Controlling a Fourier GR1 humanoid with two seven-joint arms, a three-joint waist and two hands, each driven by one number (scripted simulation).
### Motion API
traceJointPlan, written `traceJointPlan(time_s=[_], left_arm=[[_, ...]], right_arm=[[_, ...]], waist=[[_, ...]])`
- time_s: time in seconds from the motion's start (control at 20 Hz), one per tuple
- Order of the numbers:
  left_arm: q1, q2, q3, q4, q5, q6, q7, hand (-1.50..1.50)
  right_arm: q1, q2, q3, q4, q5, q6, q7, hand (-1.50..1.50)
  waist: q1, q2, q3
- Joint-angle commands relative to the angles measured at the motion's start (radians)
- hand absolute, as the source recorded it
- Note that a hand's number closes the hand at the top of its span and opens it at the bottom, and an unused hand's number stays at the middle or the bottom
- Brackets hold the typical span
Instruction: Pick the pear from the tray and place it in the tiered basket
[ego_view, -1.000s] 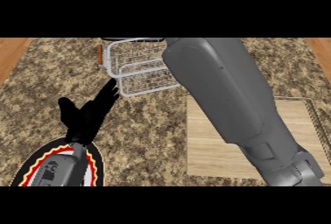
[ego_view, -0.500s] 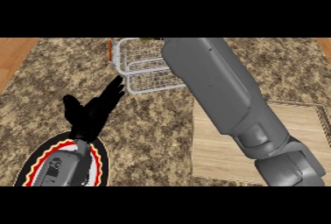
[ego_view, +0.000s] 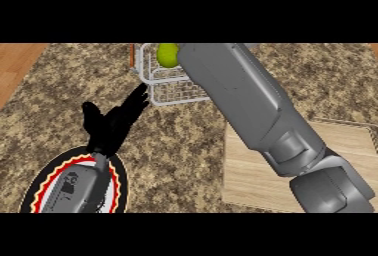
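Pear (ego_view: 168, 54) seemingly inside basket (ego_view: 176, 94) at twelve o'clock; left hand (ego_view: 109, 127) at eight o'clock, fingers straight; right hand unseen.

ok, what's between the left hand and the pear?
Head view: only the tiered basket's white wire wall. The left hand's straight fingers end by its lower corner; the pear shows inside, higher up.
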Motion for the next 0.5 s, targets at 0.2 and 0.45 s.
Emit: traceJointPlan(time_s=[0.2, 0.45], left_arm=[[0.060, 0.001, -0.004, -0.023, -0.013, 0.005, -0.025, 0.00], [0.047, 0.000, 0.026, -0.031, 0.000, 0.030, 0.017, 0.00]], right_arm=[[-0.072, 0.000, 0.056, 0.083, -0.068, -0.278, -0.074, -1.50], [-0.075, 0.000, -0.080, 0.128, -0.115, -0.358, -0.042, -1.50]], waist=[[-0.017, -0.015, 0.000], [-0.082, -0.024, 0.002]])
